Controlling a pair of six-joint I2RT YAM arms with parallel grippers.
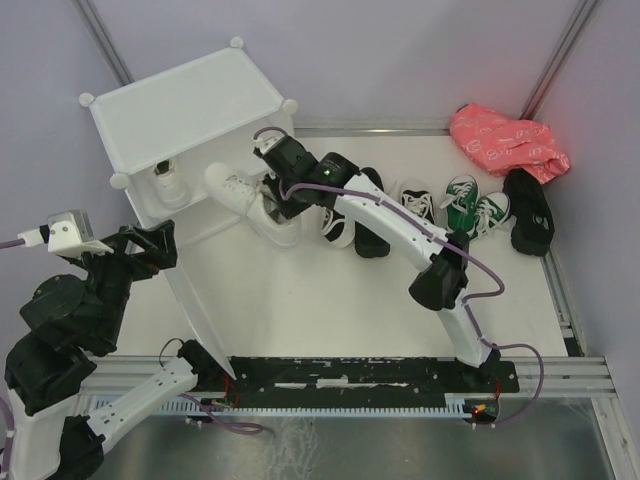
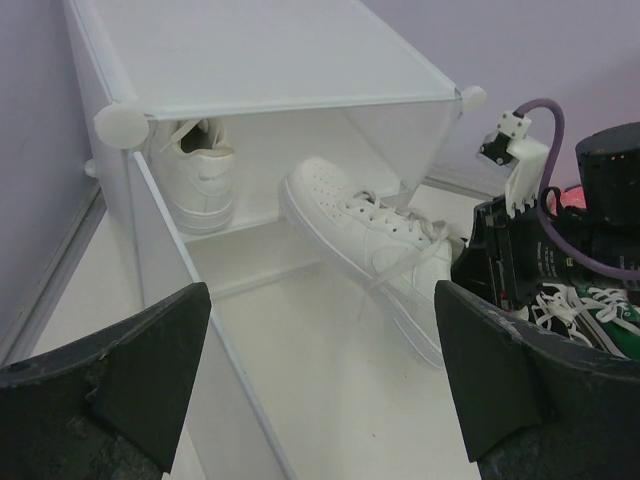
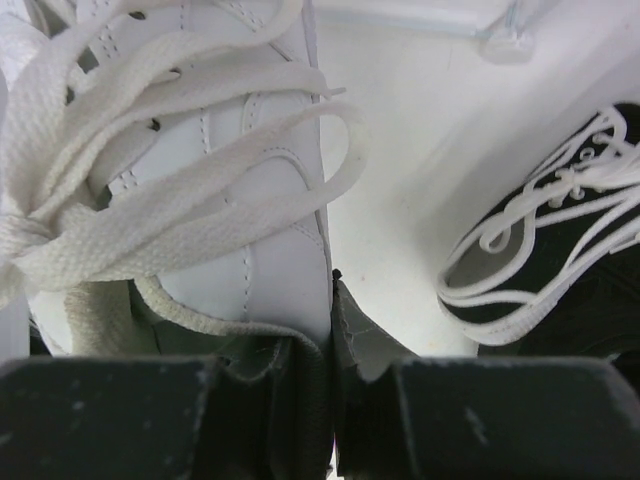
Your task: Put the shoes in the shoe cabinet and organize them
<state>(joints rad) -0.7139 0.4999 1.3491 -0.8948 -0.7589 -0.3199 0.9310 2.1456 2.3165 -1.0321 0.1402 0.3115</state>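
Now right gripper (image 1: 271,192) tight on white sneaker (image 2: 368,238) near black sneakers (image 3: 565,255), left gripper (image 2: 322,340) wide by cabinet door (image 1: 188,285).

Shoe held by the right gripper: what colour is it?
White, laces included. The white sneaker shows best in the left wrist view.

The right gripper (image 1: 272,203) covers the heel of the white sneaker (image 1: 230,188) it pinches near the bench's far left corner. In the right wrist view that shoe runs off the top and left edges (the fingers (image 3: 120,420) are a dark blur). The shoe cabinet (image 1: 185,105) partly hides a second white sneaker (image 2: 195,175). The bottom edge cuts the left gripper (image 2: 320,295), and the right edge cuts the green sneakers (image 2: 622,338).
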